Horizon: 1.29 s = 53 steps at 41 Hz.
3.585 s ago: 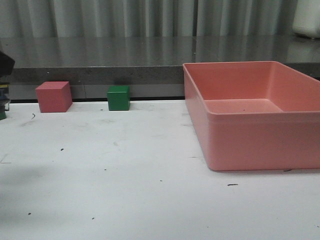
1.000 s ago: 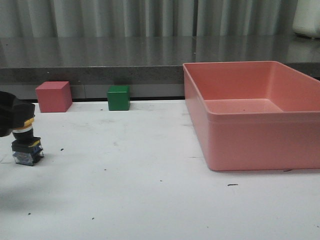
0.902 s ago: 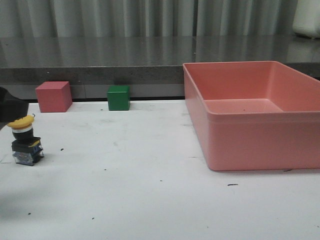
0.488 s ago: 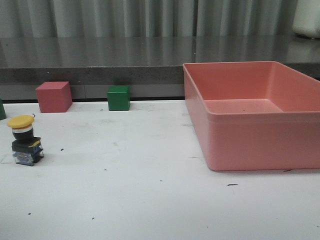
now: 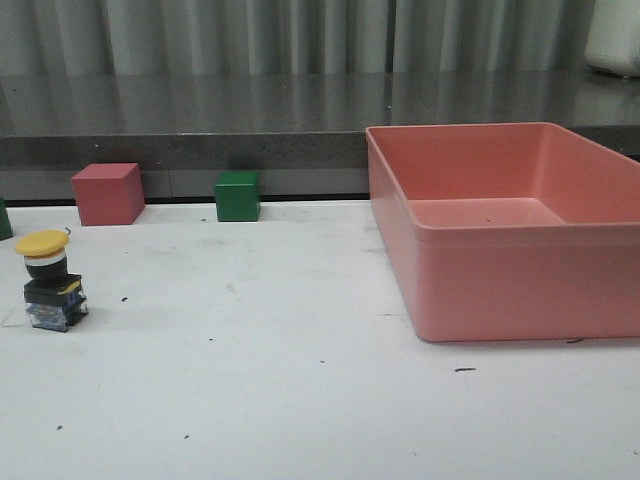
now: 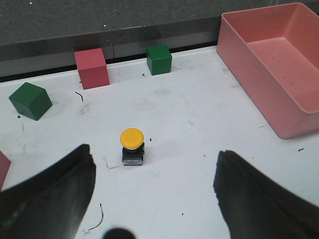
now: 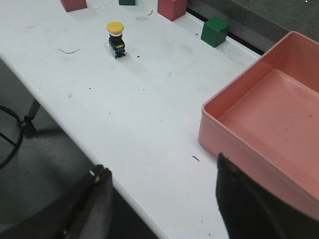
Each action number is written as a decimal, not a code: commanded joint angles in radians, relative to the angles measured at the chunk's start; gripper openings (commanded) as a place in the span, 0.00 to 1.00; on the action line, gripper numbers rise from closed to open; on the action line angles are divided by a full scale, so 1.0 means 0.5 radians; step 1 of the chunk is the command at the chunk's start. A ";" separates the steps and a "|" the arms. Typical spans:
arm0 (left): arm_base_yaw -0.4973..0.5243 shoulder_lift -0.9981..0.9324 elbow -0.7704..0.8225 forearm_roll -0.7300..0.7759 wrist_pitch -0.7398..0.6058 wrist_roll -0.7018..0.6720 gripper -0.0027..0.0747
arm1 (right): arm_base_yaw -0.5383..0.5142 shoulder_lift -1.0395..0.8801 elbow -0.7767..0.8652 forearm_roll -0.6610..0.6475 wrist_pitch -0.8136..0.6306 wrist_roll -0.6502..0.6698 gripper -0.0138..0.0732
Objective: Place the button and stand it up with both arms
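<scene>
The button stands upright on the white table at the far left, yellow cap on top, black-and-bluish base below. It also shows in the left wrist view and the right wrist view. My left gripper is open and empty, well back from the button with its jaws wide apart. My right gripper is open and empty, over the table's near edge by the pink bin. Neither arm shows in the front view.
A large pink bin fills the right side of the table. A red cube and a green cube sit at the back edge. Another green cube lies further left. The grey ledge runs behind.
My left gripper let go of the button, which stands on the table, and drew away to the left out of the front view. The button has not moved in the last half second.
</scene>
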<state>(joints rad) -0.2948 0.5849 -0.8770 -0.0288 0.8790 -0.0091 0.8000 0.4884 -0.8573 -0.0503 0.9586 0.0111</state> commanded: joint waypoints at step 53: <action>-0.011 -0.146 -0.089 0.104 0.118 -0.025 0.01 | -0.012 0.007 -0.037 -0.025 -0.131 -0.022 0.02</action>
<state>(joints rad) -0.2948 0.5051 -0.8871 0.0225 1.0169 -0.0091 0.8000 0.4884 -0.8533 -0.0503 0.9591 0.0111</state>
